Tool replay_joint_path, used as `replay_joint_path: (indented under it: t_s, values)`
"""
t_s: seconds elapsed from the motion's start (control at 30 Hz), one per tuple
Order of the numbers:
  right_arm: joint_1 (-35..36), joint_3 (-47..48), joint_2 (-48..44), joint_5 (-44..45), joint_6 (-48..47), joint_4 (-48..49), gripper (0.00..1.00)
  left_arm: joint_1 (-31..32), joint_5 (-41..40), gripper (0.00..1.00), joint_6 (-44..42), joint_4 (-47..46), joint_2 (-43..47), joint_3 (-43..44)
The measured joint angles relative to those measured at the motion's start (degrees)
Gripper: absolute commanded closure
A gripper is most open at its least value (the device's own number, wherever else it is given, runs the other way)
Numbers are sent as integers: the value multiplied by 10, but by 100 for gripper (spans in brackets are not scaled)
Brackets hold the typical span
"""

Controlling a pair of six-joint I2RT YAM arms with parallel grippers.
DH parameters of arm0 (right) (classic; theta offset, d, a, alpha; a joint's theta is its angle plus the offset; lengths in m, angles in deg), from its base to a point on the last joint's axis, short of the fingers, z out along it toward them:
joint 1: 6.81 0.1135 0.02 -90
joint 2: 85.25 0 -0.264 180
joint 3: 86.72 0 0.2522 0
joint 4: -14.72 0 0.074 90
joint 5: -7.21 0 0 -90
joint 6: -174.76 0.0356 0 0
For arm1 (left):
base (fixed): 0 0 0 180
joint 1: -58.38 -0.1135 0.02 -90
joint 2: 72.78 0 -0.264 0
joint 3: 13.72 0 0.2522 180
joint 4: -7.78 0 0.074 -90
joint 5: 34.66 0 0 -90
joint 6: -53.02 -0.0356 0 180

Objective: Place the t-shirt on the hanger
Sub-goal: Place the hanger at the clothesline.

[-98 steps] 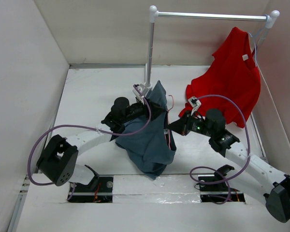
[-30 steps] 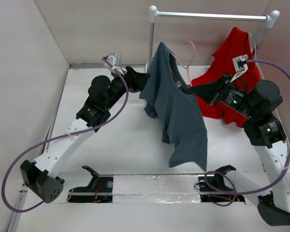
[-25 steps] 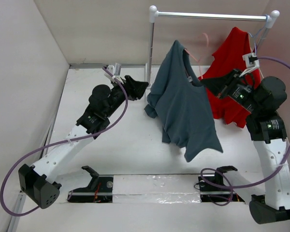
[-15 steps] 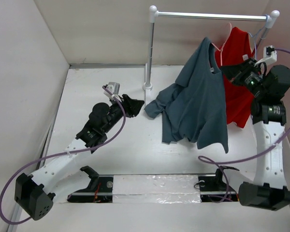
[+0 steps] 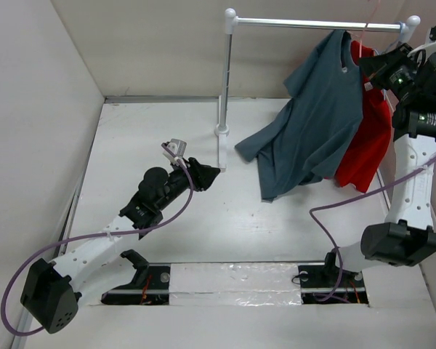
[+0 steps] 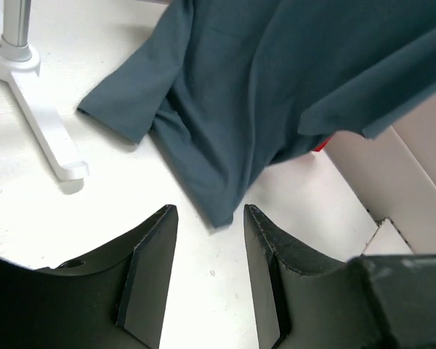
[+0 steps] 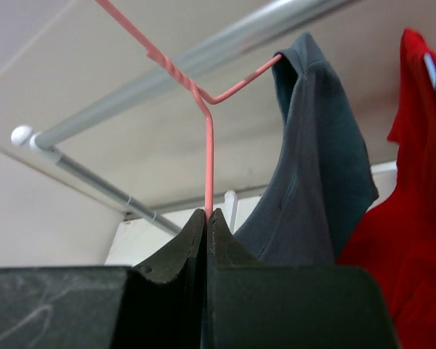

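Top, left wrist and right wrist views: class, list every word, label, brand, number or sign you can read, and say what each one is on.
No text can be read in any of the three views.
A small pale neck label inside the collar of the t-shirt: too small to read.
On the hanger: no marking shows.

t-shirt (image 5: 312, 123) on hanger (image 7: 208, 145) raised from table (image 5: 167, 131) to rail (image 5: 298, 24), left gripper (image 5: 212, 174) withdrawn
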Motion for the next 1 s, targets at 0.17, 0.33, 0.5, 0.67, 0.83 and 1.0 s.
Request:
replay_joint_path:
  t_s: [0.17, 0.33, 0.5, 0.67, 0.83, 1.0]
  values:
    - [-5, 42, 48, 12, -7, -1, 100, 0, 10, 62, 0, -11, 0, 0]
    - [-15, 57, 93, 15, -10, -10, 100, 0, 12, 62, 0, -19, 2, -5]
    - [-39, 84, 122, 12, -11, -30, 100, 0, 14, 62, 0, -23, 2, -9]
    - [-52, 79, 120, 15, -10, -23, 100, 0, 16, 62, 0, -28, 2, -9]
    - [-55, 12, 99, 17, -3, 10, 100, 0, 16, 62, 0, -30, 1, -9]
    - [-54, -35, 97, 20, 6, 37, 78, 0, 16, 61, 0, -31, 1, -10]
